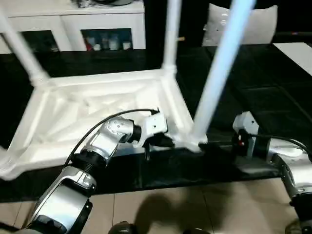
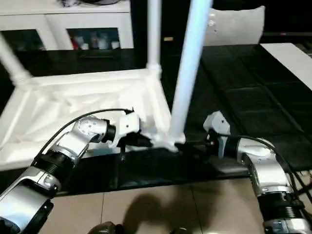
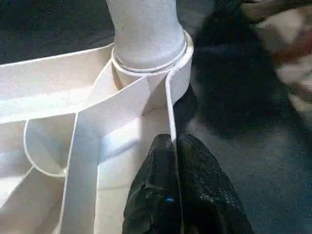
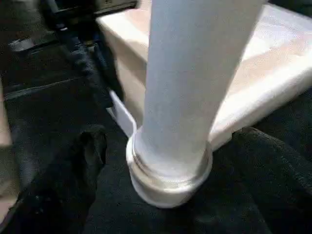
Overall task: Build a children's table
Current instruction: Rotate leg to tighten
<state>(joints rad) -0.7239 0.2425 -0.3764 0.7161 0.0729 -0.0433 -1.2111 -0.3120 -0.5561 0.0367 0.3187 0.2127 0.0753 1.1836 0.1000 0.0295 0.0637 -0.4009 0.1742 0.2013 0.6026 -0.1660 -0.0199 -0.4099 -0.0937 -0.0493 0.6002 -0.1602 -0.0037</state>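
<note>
A white cabinet [image 1: 73, 24] with glass doors stands behind black floor mats [image 1: 253, 92]; beige tiles [image 1: 195, 209] lie nearest.

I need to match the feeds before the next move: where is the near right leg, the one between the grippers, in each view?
Left eye: near right leg, right of centre, leaning up to the top edge.
Right eye: centre.
Left wrist: top centre, seated in its corner socket.
Right wrist: centre, running up from the socket.
Shared landmark: that corner socket.

White table [image 1: 97, 105], white legs [image 1: 219, 73]; black mat [image 1: 273, 97]; silver forearms [image 1: 97, 146].
</note>
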